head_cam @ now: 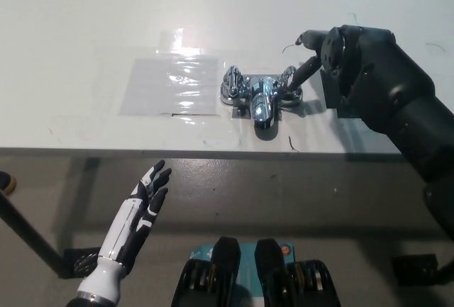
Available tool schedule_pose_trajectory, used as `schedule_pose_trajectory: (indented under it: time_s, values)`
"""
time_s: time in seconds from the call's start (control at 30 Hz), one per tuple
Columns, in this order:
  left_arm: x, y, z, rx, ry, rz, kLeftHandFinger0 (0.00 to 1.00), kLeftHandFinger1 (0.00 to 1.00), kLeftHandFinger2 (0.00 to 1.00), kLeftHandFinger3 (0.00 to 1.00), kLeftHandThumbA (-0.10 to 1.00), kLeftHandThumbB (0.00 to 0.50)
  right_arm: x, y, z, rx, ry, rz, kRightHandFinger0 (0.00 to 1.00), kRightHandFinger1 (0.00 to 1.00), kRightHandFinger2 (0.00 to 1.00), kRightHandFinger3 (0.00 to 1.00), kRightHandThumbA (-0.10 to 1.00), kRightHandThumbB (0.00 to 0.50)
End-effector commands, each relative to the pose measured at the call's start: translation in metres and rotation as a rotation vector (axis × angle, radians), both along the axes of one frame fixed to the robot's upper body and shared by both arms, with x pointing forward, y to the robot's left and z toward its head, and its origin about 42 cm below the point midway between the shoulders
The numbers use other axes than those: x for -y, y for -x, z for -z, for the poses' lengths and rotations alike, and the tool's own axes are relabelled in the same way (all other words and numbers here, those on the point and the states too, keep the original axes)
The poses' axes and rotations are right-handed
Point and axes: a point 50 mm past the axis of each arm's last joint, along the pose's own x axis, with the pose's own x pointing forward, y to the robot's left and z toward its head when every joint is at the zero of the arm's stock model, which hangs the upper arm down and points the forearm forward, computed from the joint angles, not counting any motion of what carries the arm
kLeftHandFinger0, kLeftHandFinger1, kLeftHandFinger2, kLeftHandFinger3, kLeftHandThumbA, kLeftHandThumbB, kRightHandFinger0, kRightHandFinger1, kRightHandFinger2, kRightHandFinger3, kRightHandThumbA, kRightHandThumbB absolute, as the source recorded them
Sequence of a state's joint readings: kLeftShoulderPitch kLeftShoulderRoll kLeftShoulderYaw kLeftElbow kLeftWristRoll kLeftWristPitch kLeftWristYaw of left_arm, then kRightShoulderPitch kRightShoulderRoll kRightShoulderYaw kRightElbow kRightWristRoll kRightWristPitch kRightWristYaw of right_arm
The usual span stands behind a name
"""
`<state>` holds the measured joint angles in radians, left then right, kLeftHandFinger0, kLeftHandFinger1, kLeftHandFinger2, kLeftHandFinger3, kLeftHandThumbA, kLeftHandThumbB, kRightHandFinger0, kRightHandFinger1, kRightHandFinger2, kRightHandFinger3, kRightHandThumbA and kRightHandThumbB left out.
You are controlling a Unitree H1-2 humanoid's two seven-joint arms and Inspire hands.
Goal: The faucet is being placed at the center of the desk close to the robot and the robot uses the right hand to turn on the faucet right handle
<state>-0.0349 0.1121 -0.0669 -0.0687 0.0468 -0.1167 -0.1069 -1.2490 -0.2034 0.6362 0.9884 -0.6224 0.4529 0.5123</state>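
A chrome faucet [259, 96] sits near the front edge of the white desk [85, 30], about the middle. Its right handle [289, 88] is at the picture's right end, its left handle [232, 84] at the other. My black right hand [340, 55] hovers just right of the right handle, one finger [303, 73] reaching down to touch it, the others spread and holding nothing. My white left hand [142, 204] rests open below the desk edge at lower left.
A clear plastic sheet [170, 85] is taped flat to the desk left of the faucet. A dark square patch [333, 101] lies on the desk under my right hand. The desk's front edge [213, 152] runs just below the faucet.
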Motion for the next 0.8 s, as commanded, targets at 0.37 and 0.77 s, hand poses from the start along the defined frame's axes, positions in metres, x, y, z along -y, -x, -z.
schedule_pose_trajectory:
  time_s: [0.37, 0.77]
  values:
    - [0.000, -0.005, -0.015, 0.064, -0.013, 0.018, 1.00, 1.00, 1.00, 1.00, 0.93, 0.115, 0.025, -0.012, -0.027, 0.035, 0.088, 0.047, 1.00, 1.00, 1.00, 1.00, 0.91, 0.405]
    - [0.000, -0.006, -0.017, 0.067, -0.012, 0.019, 1.00, 1.00, 1.00, 1.00, 0.93, 0.112, 0.028, -0.016, -0.041, 0.118, 0.159, 0.068, 1.00, 1.00, 1.00, 1.00, 0.84, 0.352]
